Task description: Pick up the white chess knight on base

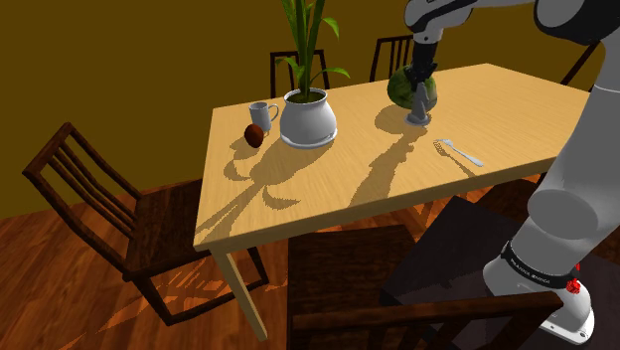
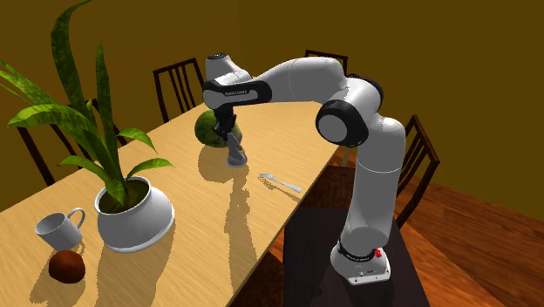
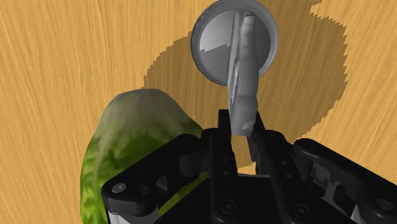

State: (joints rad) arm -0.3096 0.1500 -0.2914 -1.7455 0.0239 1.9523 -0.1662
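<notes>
Pinches the upper body of the grey chess knight (image 3: 240,70) in the gripper (image 3: 241,119). Stands upright on its round base, apparently resting on the wooden table (image 3: 63,51), just beside a green melon (image 3: 133,140), well apart from the fork (image 1: 457,151).

Light: warm, moderate; walls dim ochre | Source: high, beyond the table's (image 1: 502,99) far side in the shoulder view | Shadows: hard-edged; plant (image 1: 308,40) and arm (image 1: 447,15) throw long ones toward that view's lower left | Wrist view: shadow rim by grey chess knight (image 3: 242,83) jagged, stair-stepped | Floor (image 1: 189,298): bright orange streaks.
</notes>
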